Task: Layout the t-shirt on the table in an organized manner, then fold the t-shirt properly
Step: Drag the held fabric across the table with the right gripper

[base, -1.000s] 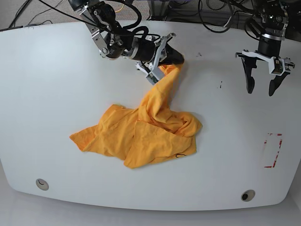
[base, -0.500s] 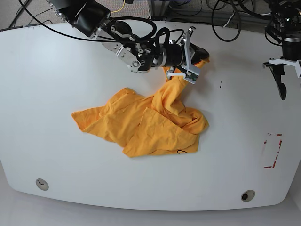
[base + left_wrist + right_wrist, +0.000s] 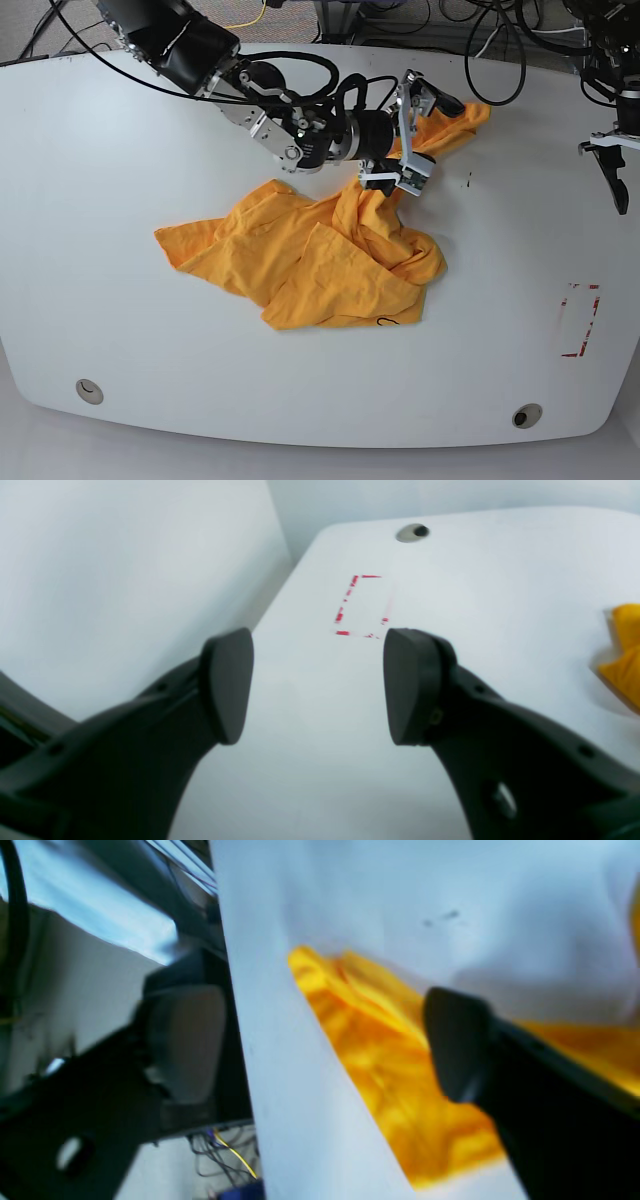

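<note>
Red-marked rectangle (image 3: 581, 320): near right of the surface (image 3: 90, 150), bare.
T-shirt (image 3: 310, 265): orange-yellow, crumpled in a heap at centre; creased, layers overlapping, black script showing at its near hem.
Change: one end now drawn farther back and right than a second ago, a strip trailing to the far edge.
Meaning: layout under way; folding not begun.
Right pincer (image 3: 412, 130): jaws parted, cloth between them; firm hold cannot be told.
Left pincer (image 3: 315, 685): wide open, empty, withdrawn to far right.
</note>
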Action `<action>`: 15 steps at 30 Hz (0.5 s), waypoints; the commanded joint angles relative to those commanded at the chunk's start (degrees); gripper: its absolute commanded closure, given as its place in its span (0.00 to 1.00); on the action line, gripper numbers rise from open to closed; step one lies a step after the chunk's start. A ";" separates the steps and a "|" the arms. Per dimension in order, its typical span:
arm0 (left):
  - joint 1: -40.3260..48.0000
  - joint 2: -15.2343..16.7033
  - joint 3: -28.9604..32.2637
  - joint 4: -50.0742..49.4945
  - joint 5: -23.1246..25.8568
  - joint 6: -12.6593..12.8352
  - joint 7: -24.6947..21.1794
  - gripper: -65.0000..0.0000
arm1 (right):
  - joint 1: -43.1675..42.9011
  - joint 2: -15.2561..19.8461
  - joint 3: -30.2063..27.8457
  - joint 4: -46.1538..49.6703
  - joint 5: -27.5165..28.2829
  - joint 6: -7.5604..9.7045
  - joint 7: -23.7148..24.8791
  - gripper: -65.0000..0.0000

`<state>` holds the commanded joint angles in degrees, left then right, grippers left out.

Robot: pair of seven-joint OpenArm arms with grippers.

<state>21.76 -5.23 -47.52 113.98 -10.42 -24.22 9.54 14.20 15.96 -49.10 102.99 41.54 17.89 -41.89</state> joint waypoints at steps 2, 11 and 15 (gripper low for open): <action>-0.09 0.09 0.70 0.00 0.00 0.00 0.00 0.41 | 0.09 1.93 1.76 1.14 0.00 0.09 0.00 0.00; 0.00 0.35 2.90 0.00 0.00 0.00 0.00 0.41 | 0.26 8.53 13.54 0.62 -0.09 0.35 0.09 0.00; 0.09 0.35 5.01 0.00 0.00 0.00 0.00 0.41 | 0.44 10.55 19.60 -2.02 -0.09 0.44 0.18 0.00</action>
<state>21.85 -4.88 -42.51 113.98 -10.42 -24.22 9.54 14.64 26.51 -29.49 100.97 41.45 18.33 -41.71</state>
